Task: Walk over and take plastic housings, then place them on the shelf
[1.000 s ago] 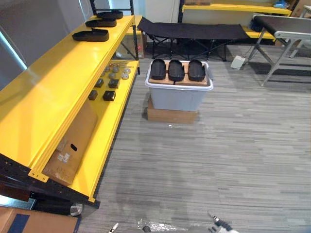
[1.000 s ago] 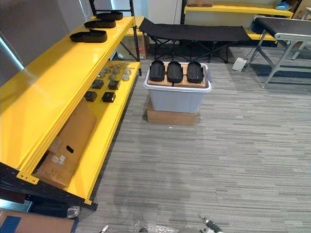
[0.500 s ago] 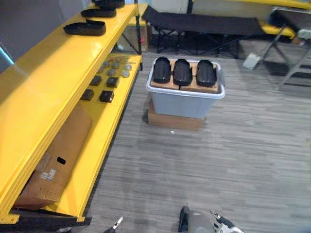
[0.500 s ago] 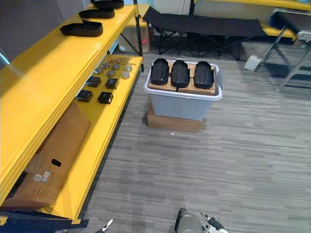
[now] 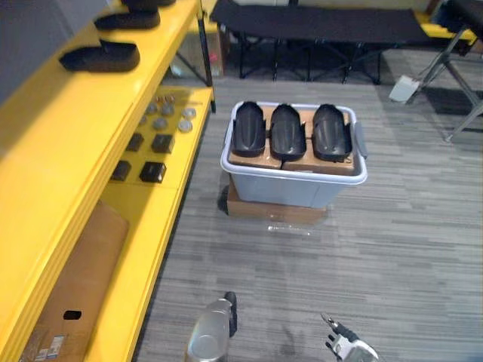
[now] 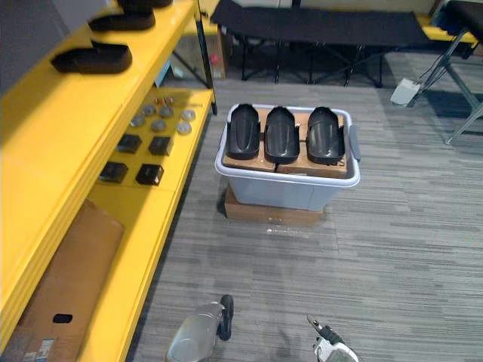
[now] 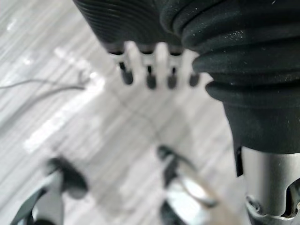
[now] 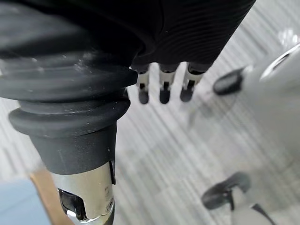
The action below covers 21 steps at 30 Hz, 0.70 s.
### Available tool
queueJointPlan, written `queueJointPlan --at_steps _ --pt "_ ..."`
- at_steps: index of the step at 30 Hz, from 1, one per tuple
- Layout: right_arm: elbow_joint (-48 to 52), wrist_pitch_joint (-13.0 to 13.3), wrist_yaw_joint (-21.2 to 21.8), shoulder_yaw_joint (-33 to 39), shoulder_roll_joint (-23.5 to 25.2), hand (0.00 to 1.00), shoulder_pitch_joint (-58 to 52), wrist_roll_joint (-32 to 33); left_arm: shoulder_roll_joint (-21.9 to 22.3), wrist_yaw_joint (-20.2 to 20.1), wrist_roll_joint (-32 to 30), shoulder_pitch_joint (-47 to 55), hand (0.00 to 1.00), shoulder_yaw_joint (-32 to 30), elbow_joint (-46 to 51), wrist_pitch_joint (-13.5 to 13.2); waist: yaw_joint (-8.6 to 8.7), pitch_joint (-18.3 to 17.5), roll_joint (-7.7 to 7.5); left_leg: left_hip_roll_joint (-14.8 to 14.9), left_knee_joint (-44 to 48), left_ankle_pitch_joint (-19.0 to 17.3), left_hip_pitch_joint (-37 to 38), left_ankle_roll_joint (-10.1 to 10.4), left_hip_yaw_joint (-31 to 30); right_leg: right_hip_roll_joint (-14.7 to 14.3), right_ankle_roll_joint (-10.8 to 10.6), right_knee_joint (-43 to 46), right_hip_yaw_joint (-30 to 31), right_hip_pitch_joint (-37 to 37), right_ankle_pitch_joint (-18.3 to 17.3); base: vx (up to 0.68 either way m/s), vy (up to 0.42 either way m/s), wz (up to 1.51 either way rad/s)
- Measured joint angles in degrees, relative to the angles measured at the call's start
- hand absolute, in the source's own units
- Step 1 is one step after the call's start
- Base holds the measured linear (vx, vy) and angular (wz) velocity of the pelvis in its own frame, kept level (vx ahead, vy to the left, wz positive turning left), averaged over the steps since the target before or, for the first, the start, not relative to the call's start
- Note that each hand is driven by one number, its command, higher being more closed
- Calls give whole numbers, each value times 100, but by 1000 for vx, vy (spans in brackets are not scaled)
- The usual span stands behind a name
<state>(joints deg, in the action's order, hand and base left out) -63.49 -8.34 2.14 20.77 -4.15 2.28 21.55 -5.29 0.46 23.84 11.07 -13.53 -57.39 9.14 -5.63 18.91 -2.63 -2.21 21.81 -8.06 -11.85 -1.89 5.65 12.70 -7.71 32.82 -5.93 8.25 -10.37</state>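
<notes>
Three black plastic housings (image 5: 248, 128) (image 5: 287, 131) (image 5: 331, 132) lie side by side on cardboard atop a grey tote (image 5: 290, 188), straight ahead on the floor. More black housings (image 5: 102, 56) rest on the top board of the yellow shelf (image 5: 53, 143) at the left. My left hand (image 7: 149, 75) hangs over the grey floor with straight fingers and holds nothing. My right hand (image 8: 164, 89) hangs the same way, fingers straight and empty. Both hands are well short of the tote.
The tote stands on a flat cardboard box (image 5: 275, 213). The shelf's lower board carries small black boxes (image 5: 152, 172), grey discs (image 5: 170, 117) and a large cardboard box (image 5: 75, 302). A black cot (image 5: 317, 19) stands behind the tote, with metal frame legs (image 5: 462, 45) at the far right.
The whole picture has shifted: the camera has come closer to the tote, which now shows larger and nearer the middle. The housings and shelf items have not moved.
</notes>
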Motion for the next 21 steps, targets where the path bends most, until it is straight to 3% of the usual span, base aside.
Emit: queueJointPlan --at_steps 1,3,5,6,8,10,11,12,13,14,15,17,18,21 --pt "-7 -34 11 -8 87 0 -35 -73 -23 88 25 -92 0 21 22 -93 7 27 -17 -57 -224 -78 427 -53 -6 115 -101 898 -32 -313 -116 426 157 -4" --pt "77 88 -9 -158 74 0 -108 -317 -62 186 106 -88 0 46 189 -171 29 29 20 -45 -515 -137 1052 -70 76 208 106 1358 -469 -590 -439 417 98 -17" --pt "92 94 -62 -367 40 0 -88 -429 -62 201 148 -259 0 82 382 -299 30 -45 39 47 -753 -165 1407 -56 126 181 257 910 -924 -905 -668 371 17 -13" --pt "147 94 -119 -393 39 0 -75 -430 -48 198 292 -406 0 128 480 -356 52 -102 129 182 -840 -182 1499 -24 118 59 285 338 -1058 -1205 -680 276 -37 -1" --pt "165 47 -212 -397 23 0 -61 -414 -42 170 560 -583 0 149 594 -500 166 -142 257 409 -857 -245 1513 81 92 -74 152 -674 -987 -1596 -513 332 -80 2" --pt "184 -45 -231 -359 -38 0 -50 -437 -9 162 799 -657 0 140 620 -548 226 -134 271 539 -856 -367 1677 284 84 -101 179 -1594 -652 -1790 120 330 -146 2" --pt "180 -133 -231 -355 -34 0 -75 -450 -34 164 923 -645 0 129 614 -536 224 -171 206 578 -823 -482 1807 460 48 -109 147 -2020 -497 -1798 725 439 -350 16" --pt "156 -199 -228 -358 29 0 -144 -450 -89 169 980 -579 0 126 607 -514 222 -270 38 552 -822 -613 1905 637 -59 -60 188 -2150 -446 -1789 1478 453 -416 28" --pt "140 -218 -228 -372 82 0 -204 -453 -125 179 1006 -533 0 121 616 -490 225 -349 -93 505 -814 -715 1950 710 -133 -21 233 -2107 -448 -1781 1929 461 -466 28" --pt "103 -242 -233 -368 -13 0 -157 -457 42 251 1011 -564 0 79 452 -459 190 -382 143 750 -751 -945 2067 820 -264 -218 178 -1946 -629 -1693 1528 340 -329 18" --pt "82 -246 -271 -402 -163 0 -152 -455 316 305 1010 -479 0 80 353 -312 190 -487 407 978 -733 -995 2048 905 -301 -427 274 -1965 -699 -1667 1324 322 -276 4" --pt "49 -246 -363 -374 -274 0 -142 -399 561 334 1131 -463 0 -81 199 -273 181 -543 620 1142 -680 -953 2062 999 -380 -554 364 -1798 -789 -1718 1033 229 -198 9" --pt "29 -216 -416 -380 -327 0 -162 -349 554 325 1104 -458 0 -94 111 -277 202 -547 633 1202 -252 -820 1905 1036 -462 -579 425 -1655 -832 -1654 821 200 -225 17" --pt "18 -30 -455 -370 -313 0 -282 -194 458 329 1086 -444 0 -94 -14 -294 273 -548 634 1302 693 -494 1539 1068 -468 -627 480 -1935 -962 -1233 691 166 -206 19"
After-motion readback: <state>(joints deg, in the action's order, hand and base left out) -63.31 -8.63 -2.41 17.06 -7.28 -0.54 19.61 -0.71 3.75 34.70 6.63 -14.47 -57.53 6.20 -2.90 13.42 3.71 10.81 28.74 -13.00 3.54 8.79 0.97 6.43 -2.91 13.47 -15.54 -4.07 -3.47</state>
